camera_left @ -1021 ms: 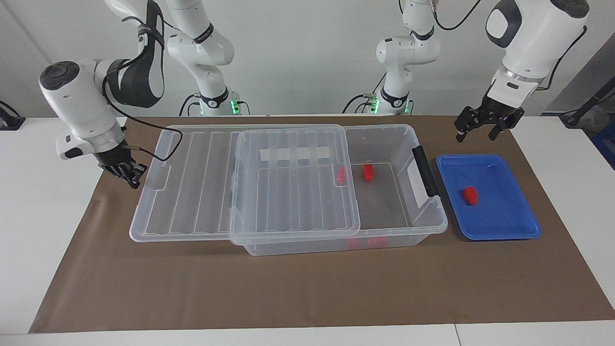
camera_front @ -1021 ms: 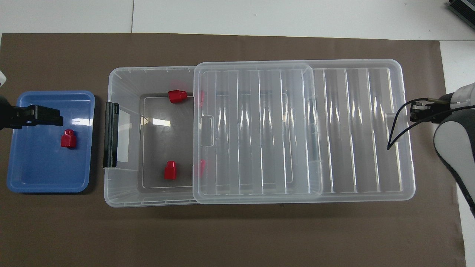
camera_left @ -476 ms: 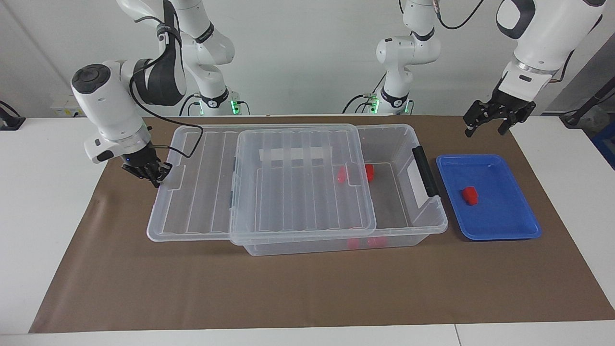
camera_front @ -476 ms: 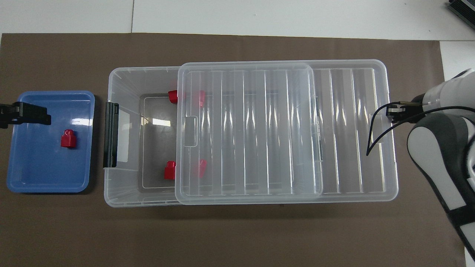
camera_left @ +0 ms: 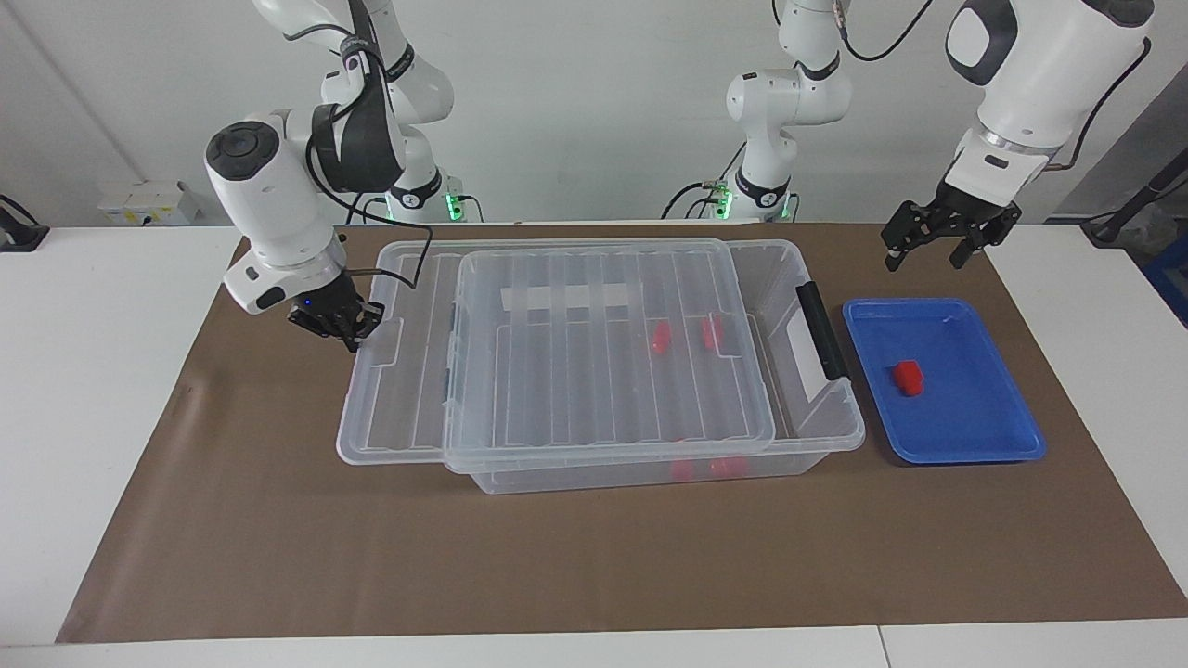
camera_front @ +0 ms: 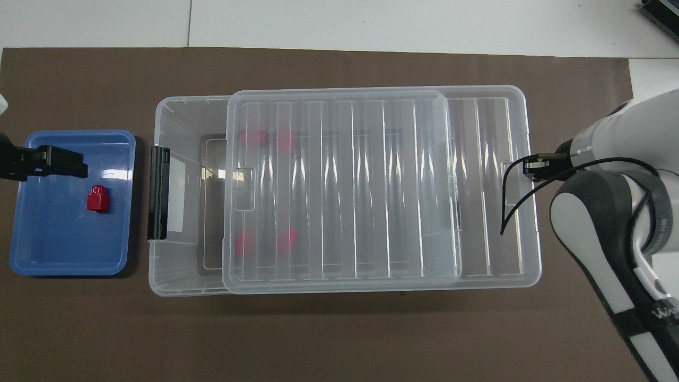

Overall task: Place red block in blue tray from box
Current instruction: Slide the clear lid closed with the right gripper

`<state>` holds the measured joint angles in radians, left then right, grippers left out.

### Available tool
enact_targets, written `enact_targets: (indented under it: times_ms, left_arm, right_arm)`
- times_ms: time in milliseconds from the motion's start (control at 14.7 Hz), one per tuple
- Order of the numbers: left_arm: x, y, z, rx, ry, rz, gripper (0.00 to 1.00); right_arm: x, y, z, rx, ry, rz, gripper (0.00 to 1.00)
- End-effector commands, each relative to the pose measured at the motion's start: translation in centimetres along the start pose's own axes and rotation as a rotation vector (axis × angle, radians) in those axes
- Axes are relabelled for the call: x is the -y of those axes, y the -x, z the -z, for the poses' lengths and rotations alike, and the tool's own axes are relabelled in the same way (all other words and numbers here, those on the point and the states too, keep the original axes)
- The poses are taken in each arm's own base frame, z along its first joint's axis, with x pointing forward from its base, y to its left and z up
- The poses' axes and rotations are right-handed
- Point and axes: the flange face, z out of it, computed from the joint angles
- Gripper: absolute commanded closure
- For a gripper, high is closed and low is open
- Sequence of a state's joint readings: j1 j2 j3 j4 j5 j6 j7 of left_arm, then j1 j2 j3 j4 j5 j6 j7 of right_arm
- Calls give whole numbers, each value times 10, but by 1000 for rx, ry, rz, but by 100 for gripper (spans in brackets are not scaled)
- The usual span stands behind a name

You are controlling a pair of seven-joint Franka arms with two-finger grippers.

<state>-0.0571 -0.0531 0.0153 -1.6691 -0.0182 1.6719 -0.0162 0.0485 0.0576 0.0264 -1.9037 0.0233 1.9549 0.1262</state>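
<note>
Altogether five red blocks showed: one red block (camera_left: 909, 377) lay in the blue tray (camera_left: 974, 436), four in the box (camera_left: 817, 422) under its lid (camera_left: 603, 371). Since a second before, the lid had slid farther over the box, pushed by the right gripper (camera_left: 348, 327), fingers together. The left gripper (camera_left: 928, 250) hung spread wide above the tray.

red blocks (camera_front: 253, 137) veiled by lid (camera_front: 339, 185), perhaps four
</note>
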Motion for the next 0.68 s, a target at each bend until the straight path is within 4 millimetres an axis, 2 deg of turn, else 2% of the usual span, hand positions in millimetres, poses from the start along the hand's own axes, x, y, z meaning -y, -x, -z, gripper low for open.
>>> enact_targets:
  times_ms: [0, 340, 612]
  left_arm:
    - [1, 8, 9, -10, -17, -5, 0]
    - [11, 9, 10, -6, -17, 15, 0]
    - [11, 9, 10, -6, -17, 15, 0]
  right_arm:
    - [20, 16, -1, 20, -50, 15, 100]
    - [48, 25, -3, 27, -54, 34, 100]
    - [63, 32, -7, 35, -71, 51, 100]
